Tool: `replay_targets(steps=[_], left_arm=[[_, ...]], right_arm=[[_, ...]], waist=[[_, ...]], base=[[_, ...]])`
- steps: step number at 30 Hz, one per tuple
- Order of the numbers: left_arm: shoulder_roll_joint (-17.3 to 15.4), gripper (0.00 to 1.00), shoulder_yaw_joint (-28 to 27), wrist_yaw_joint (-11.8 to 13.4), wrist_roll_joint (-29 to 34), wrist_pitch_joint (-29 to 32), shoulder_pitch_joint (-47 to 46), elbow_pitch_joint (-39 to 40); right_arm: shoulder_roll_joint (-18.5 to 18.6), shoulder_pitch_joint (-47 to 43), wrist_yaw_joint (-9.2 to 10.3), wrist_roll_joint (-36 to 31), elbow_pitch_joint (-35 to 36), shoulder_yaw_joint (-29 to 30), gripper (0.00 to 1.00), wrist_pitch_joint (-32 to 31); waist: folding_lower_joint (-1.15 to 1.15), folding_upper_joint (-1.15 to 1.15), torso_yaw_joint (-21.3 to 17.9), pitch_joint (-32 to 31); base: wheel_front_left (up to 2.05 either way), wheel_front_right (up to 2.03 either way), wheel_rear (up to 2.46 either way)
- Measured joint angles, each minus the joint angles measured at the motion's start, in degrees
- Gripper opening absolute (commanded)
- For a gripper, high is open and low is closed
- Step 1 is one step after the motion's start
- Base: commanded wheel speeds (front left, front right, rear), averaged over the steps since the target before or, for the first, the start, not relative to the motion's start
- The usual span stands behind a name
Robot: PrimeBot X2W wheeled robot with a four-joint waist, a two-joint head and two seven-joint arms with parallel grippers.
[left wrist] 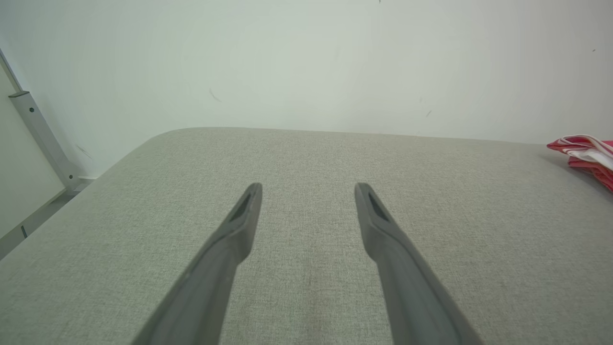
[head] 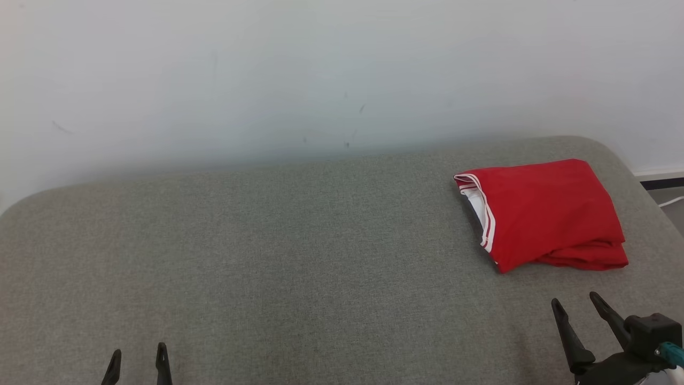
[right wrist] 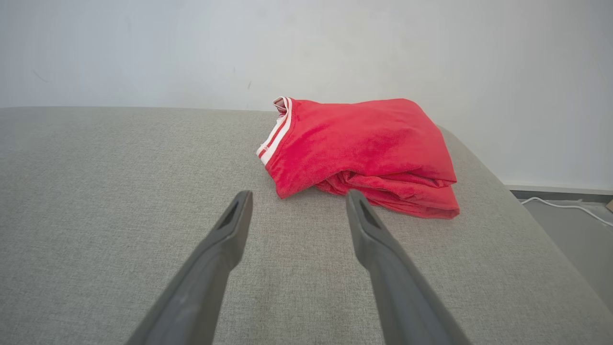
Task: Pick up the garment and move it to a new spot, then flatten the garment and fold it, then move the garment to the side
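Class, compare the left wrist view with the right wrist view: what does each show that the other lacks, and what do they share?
Left wrist, not right: the open left pincer and a grey metal bar. Right wrist, not left: the open right pincer, a white cable, and the folded red garment entire. Shared: the grey padded surface, the pale wall, and the garment's striped corner.

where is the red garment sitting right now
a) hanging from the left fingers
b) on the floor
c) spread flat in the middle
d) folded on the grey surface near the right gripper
d: the red garment lies folded on the grey surface just ahead of the open right gripper, untouched.
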State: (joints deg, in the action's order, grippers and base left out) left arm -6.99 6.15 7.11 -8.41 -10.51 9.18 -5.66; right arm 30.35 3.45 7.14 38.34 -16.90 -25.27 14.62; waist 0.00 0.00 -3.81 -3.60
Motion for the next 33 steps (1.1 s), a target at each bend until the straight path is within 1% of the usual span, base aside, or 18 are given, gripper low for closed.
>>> replay_targets(steps=[12, 23, 24, 29, 32, 33], left_arm=[[0.5, 1.00, -0.1, 0.0, 1.0, 1.5, 0.0, 1.4], [0.8, 1.00, 0.0, 0.0, 1.3, 2.2, 0.0, 2.4], [0.9, 0.00, 0.0, 0.0, 1.4, 2.2, 0.0, 2.5], [1.9, 0.00, 0.3, -0.1, 1.0, 2.2, 0.1, -0.4], [1.9, 0.00, 0.1, -0.2, 0.1, 2.5, 0.0, -0.8], [1.9, 0.00, 0.0, -0.6, -0.4, 2.5, 0.0, -0.9]], right_arm=[[-2.7, -1.3, 0.00, -5.1, 1.7, 4.8, 1.00, 0.0], [-4.1, -2.5, 0.00, -8.5, 2.8, 7.1, 1.00, 0.0], [-4.1, -2.7, 0.00, -8.8, 3.0, 7.3, 0.00, 0.0], [-6.8, -5.0, -0.09, -8.6, 0.6, 6.1, 0.00, -0.1], [-7.4, -5.3, -0.52, -7.6, 0.5, 6.7, 0.00, -0.6], [-7.4, -5.3, -0.59, -7.1, 0.5, 7.1, 0.00, -0.7]], waist=[[0.00, 0.00, 0.3, 0.4], [0.00, 0.00, 0.5, 0.3], [0.00, 0.00, 0.5, 0.3], [0.00, 0.00, 0.5, 0.3], [0.00, 0.00, 0.5, 0.3], [0.00, 0.01, 0.6, 0.4]], base=[[0.00, 0.00, 0.00], [0.00, 0.00, 0.00], [0.00, 0.00, 0.00], [0.00, 0.00, 0.00], [0.00, 0.00, 0.00], [0.00, 0.00, 0.00]])
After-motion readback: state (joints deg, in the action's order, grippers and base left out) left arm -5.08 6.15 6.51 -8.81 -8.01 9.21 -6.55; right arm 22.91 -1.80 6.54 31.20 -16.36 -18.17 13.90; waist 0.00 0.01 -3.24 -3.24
